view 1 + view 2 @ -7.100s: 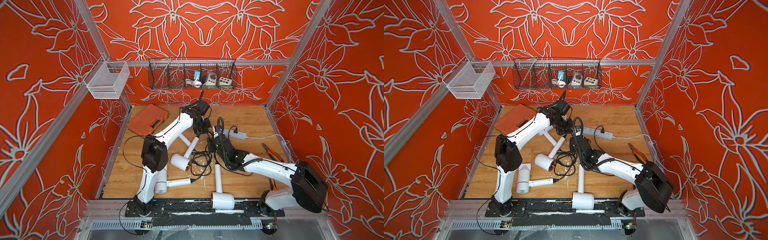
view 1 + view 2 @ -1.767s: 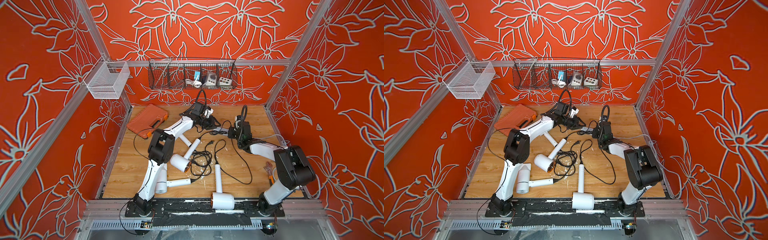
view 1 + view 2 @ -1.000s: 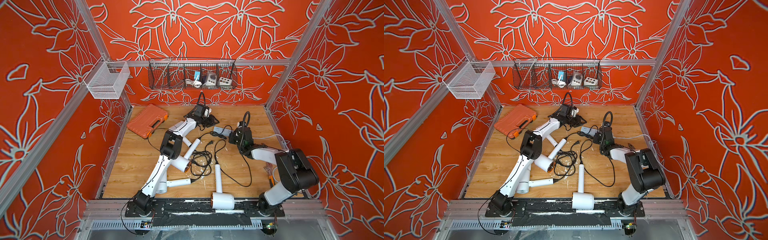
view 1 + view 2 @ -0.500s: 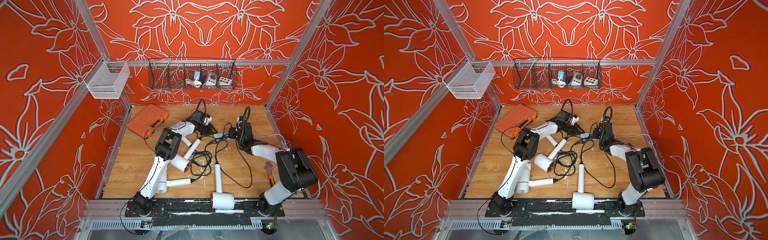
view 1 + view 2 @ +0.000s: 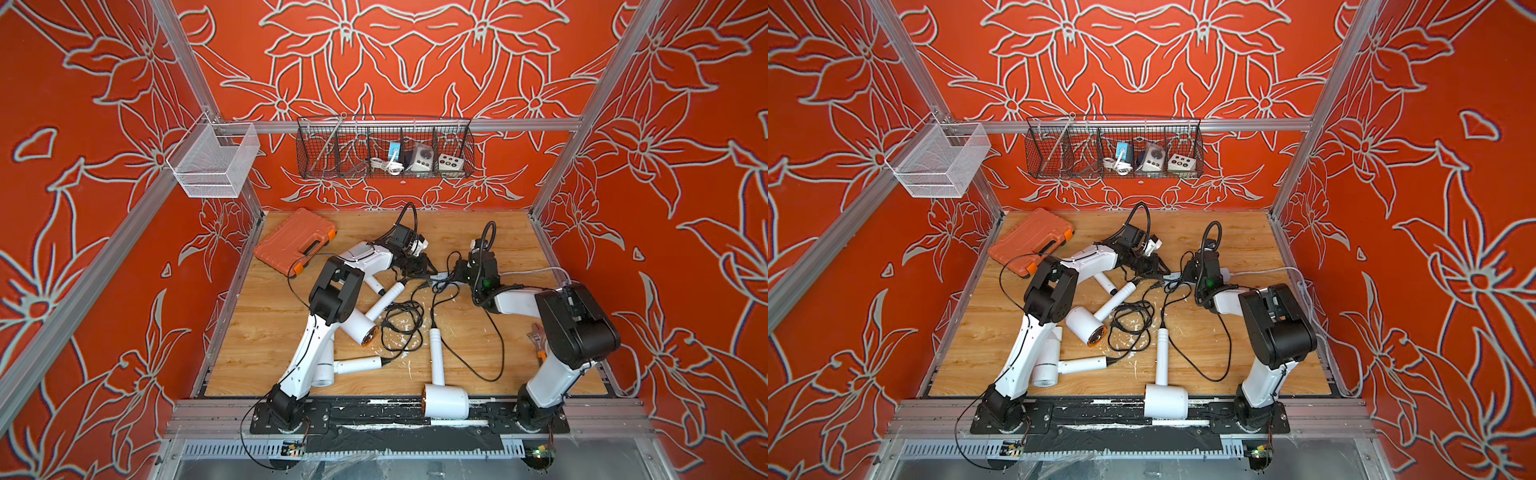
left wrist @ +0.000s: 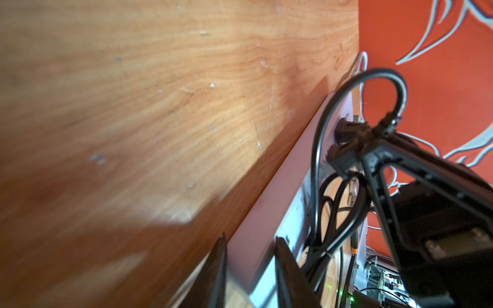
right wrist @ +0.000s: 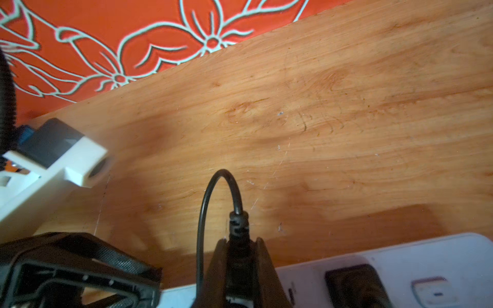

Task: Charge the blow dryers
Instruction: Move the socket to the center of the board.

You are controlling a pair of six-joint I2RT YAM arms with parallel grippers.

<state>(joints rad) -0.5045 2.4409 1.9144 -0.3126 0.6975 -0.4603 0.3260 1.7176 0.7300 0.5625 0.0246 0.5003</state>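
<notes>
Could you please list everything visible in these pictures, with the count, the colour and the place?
blow dryers: four, white, lying on the table, one partly hidden.
cords: black, tangled mid-table, count unclear.
power strip: one, white, table's middle.
plugs: three, black, one held at the strip.
tool case: one, orange, table's far left.
pliers: one, orange-handled, table's right edge.
wire basket: one, black, back rail, small items inside.
mesh basket: one, white, left rail.
table: one, wooden.
arms: two, white and black, near edge.
left gripper: black, closed on the strip's end.
right gripper: black, shut on one plug.
</notes>
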